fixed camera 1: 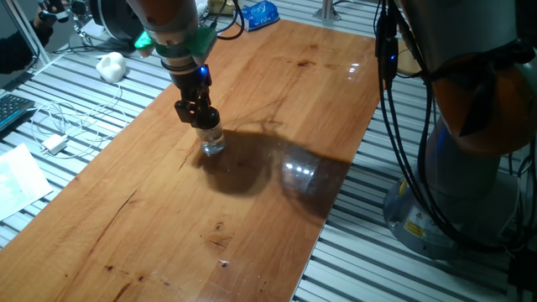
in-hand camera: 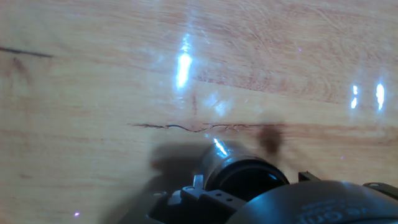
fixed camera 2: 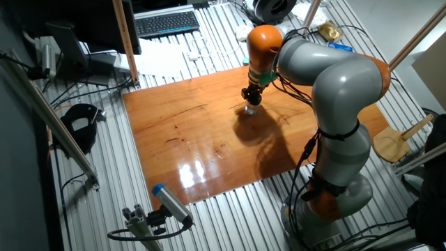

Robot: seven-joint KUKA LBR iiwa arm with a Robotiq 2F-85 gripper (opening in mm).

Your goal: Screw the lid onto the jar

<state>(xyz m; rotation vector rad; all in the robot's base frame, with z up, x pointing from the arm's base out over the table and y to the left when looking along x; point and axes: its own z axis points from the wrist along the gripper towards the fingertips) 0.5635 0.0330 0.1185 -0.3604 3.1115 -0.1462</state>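
The clear glass jar (fixed camera 1: 213,143) stands upright on the wooden table (fixed camera 1: 277,101), left of its middle. My gripper (fixed camera 1: 201,120) points straight down right on top of the jar, its black fingers open around the lid, which cannot be told apart from the fingers in this view. In the other fixed view the gripper (fixed camera 2: 252,99) sits on the jar (fixed camera 2: 251,109) near the table's far edge. In the hand view the black round lid (in-hand camera: 252,180) sits on the jar's glass neck (in-hand camera: 216,157), partly hidden by the hand's housing.
The arm's grey and orange base (fixed camera 1: 457,168) with hanging cables stands off the table's right side. A white lump (fixed camera 1: 111,65), a charger with cords (fixed camera 1: 55,143) and a blue packet (fixed camera 1: 260,13) lie off the table. A keyboard (fixed camera 2: 167,23) lies behind.
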